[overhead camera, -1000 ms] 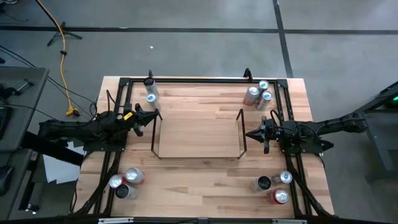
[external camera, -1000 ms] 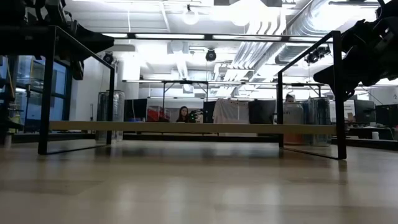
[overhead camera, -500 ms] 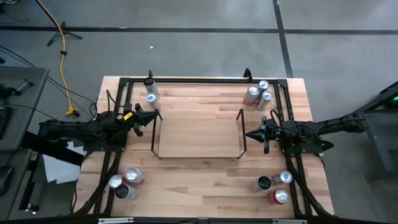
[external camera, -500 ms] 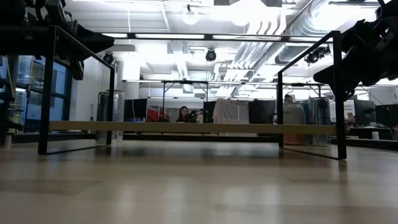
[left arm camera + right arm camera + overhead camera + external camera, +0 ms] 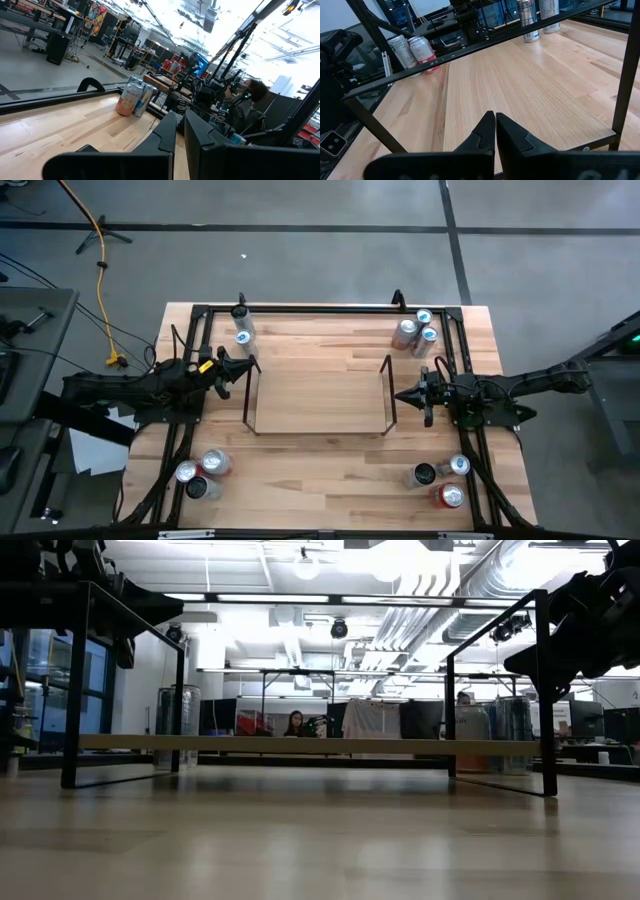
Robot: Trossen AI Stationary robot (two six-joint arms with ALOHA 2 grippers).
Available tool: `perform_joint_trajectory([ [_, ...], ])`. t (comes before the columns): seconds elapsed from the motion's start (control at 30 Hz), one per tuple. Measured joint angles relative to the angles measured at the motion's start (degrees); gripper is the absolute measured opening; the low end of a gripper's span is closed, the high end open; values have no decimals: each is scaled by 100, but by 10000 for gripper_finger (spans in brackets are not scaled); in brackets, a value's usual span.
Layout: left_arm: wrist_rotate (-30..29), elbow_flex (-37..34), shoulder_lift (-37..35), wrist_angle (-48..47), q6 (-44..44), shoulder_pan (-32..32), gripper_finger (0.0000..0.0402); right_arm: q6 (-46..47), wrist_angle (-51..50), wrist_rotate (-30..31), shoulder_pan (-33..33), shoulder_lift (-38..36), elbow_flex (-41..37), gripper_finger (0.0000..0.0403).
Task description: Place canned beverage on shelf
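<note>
The shelf (image 5: 318, 395), a low light-wood board with black wire frames at both short ends, stands mid-table; the low view shows its board (image 5: 300, 745) raised on those frames. Canned beverages stand upright on the tabletop in four groups: far left (image 5: 241, 328), far right (image 5: 416, 330), near left (image 5: 200, 472), near right (image 5: 441, 478). My left gripper (image 5: 250, 367) hovers shut just outside the shelf's left frame, its fingers (image 5: 200, 135) together. My right gripper (image 5: 400, 395) hovers shut at the shelf's right frame, fingers (image 5: 512, 132) together above the board (image 5: 530, 85). Neither holds anything.
Black metal rails (image 5: 320, 308) run around the tabletop's edges. In the right wrist view the shelf's wire frame (image 5: 470, 47) crosses in front of the near-left cans (image 5: 415, 50) and far-left cans (image 5: 530, 17). A person (image 5: 295, 723) sits in the room beyond the table.
</note>
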Motion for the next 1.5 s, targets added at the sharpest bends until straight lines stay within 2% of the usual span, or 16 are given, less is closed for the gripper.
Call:
perform_joint_trajectory([
  [0.4, 0, 0, 0, 0, 0, 0, 1, 1, -1, 0, 0, 0, 1, 0],
  [0.57, 2, 0, 0, 0, 0, 0, 1, -517, 1, 24, -20, -1, 0, 0],
  [0.77, 1, 0, 0, 0, 0, 0, 1, -534, 14, 24, -20, -1, 0, 0],
  [1.03, 1, 0, 0, 0, 0, 1, 1, 261, 417, 24, -20, -4, 51, 0],
  [1.17, 2, 0, 0, -1, 0, 1, 1, 294, -380, 22, -20, -4, 549, 0],
  [1.3, 2, 0, 0, 0, 0, -1, 1, 37, -2604, 195, -17, 3, 1546, 0],
  [1.4, 2, 0, 0, -1, 0, 0, 1, 725, -2965, 773, -21, -38, 1891, 0],
  [1.5, 0, 0, 0, -37, 0, 0, 1, 919, -2716, 821, -17, -37, 2150, 0],
])
